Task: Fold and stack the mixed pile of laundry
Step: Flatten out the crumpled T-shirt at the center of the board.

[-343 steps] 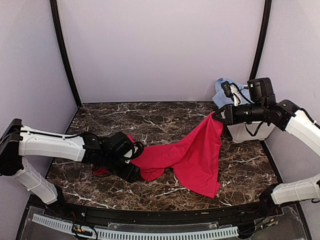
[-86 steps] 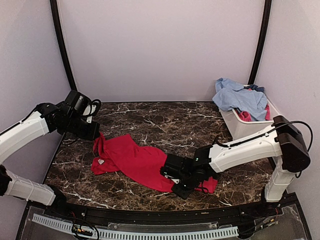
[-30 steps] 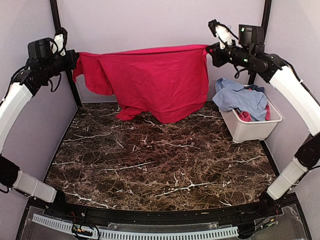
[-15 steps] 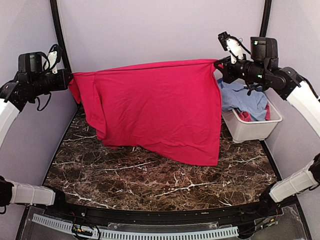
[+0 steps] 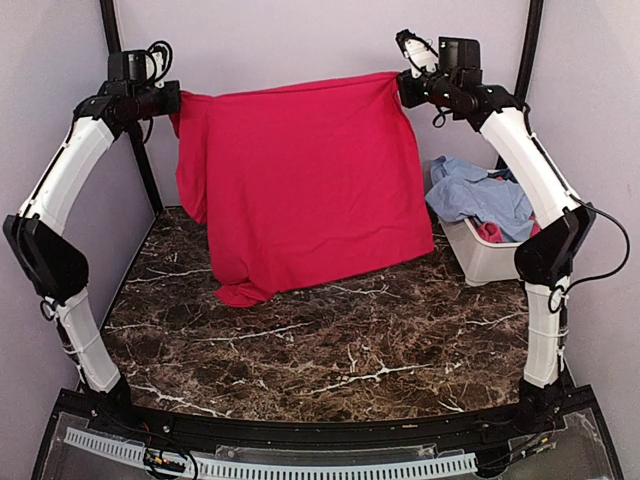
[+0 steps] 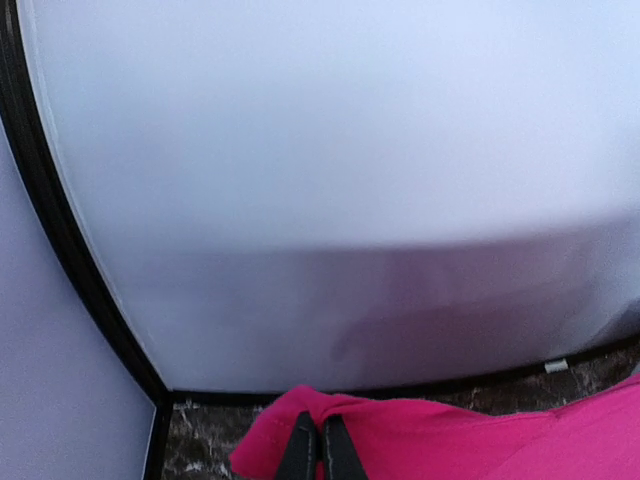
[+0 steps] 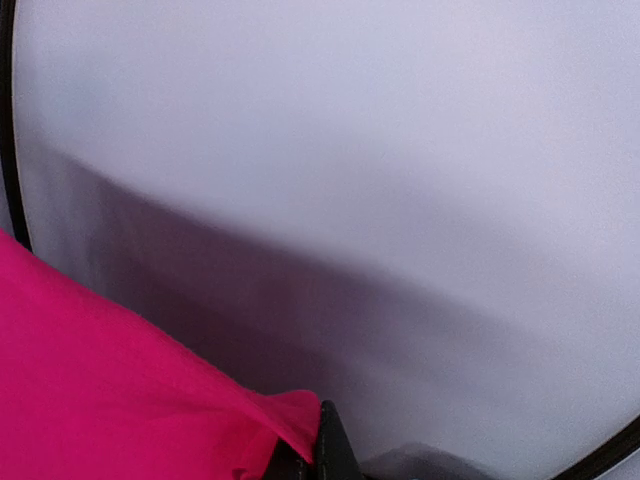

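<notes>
Hanging between left claw (image 5: 172, 100) and right claw (image 5: 400, 85), red garment (image 5: 310, 190) is drooping toward the desk (image 5: 350, 350); nothing folded or stacked yet. Light-blue shirt (image 5: 478, 198) and the rest are waiting in the tub (image 5: 495, 262) below right claw. Both claws are pinching the garment's top corners.

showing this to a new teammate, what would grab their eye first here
The big red garment dominates: it hangs spread like a curtain over the dark marble table, its lower left corner seemingly brushing the top. The left pincer and right pincer each pinch an upper corner, raised high near the back wall. At the right edge, a white tub holds a crumpled light-blue shirt.
</notes>
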`<state>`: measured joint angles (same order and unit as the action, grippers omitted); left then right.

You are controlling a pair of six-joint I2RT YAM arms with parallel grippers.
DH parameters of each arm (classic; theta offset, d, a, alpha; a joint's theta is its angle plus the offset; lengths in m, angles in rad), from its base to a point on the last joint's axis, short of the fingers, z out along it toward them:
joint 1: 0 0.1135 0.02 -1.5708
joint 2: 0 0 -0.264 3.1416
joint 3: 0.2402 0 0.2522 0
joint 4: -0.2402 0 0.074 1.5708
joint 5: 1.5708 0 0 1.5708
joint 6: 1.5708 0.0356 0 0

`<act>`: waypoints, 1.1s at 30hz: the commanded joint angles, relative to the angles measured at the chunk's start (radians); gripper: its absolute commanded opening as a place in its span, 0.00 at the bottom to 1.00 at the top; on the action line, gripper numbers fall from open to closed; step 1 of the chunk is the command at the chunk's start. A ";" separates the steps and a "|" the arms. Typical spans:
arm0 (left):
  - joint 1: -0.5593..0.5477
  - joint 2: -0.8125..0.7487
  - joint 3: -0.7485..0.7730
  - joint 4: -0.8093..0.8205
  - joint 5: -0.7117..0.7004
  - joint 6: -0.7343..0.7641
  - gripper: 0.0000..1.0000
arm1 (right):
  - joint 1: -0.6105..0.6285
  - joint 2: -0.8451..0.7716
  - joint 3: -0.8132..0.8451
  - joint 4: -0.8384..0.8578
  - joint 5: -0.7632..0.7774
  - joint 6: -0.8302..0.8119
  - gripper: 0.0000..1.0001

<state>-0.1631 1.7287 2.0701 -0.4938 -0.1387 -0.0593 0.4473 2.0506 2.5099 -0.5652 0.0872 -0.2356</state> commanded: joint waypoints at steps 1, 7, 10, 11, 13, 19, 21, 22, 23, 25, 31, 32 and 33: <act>0.029 0.150 0.468 0.033 -0.066 0.029 0.00 | -0.038 -0.025 0.228 0.072 0.018 -0.037 0.00; 0.031 -0.079 0.256 0.165 0.001 0.087 0.01 | -0.039 -0.237 -0.069 0.221 -0.161 -0.054 0.00; 0.030 -0.277 -0.217 0.326 0.089 0.101 0.07 | -0.030 -0.363 -0.349 0.235 -0.271 -0.046 0.00; 0.030 -0.356 -0.373 0.331 0.108 0.093 0.08 | -0.025 -0.401 -0.464 0.244 -0.284 -0.039 0.00; 0.029 -0.453 -0.581 0.308 0.132 0.052 0.07 | -0.015 -0.487 -0.698 0.277 -0.313 -0.011 0.00; -0.106 -0.657 -1.024 0.215 0.169 -0.107 0.01 | 0.046 -0.685 -1.245 0.350 -0.306 0.073 0.00; -0.198 -0.659 -1.068 0.122 0.062 -0.126 0.00 | 0.068 -0.711 -1.340 0.318 -0.310 0.108 0.00; -0.230 -0.651 -1.078 0.088 0.052 -0.138 0.00 | 0.084 -0.725 -1.402 0.315 -0.313 0.120 0.00; -0.239 -0.648 -1.102 0.037 0.043 -0.174 0.00 | 0.108 -0.734 -1.441 0.308 -0.287 0.131 0.00; -0.250 -0.660 -1.161 0.030 0.082 -0.198 0.00 | 0.126 -0.748 -1.500 0.286 -0.256 0.157 0.00; -0.268 -0.647 -1.165 -0.011 -0.010 -0.311 0.34 | 0.145 -0.744 -1.515 0.200 -0.108 0.235 0.00; -0.268 -0.608 -1.159 -0.016 0.003 -0.352 0.38 | 0.146 -0.745 -1.523 0.198 -0.094 0.254 0.00; -0.268 -0.588 -1.159 -0.013 0.013 -0.374 0.40 | 0.146 -0.748 -1.534 0.200 -0.093 0.266 0.00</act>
<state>-0.4259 1.0893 0.8848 -0.4671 -0.0948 -0.3023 0.5892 1.3247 0.9779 -0.3645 -0.0906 -0.0475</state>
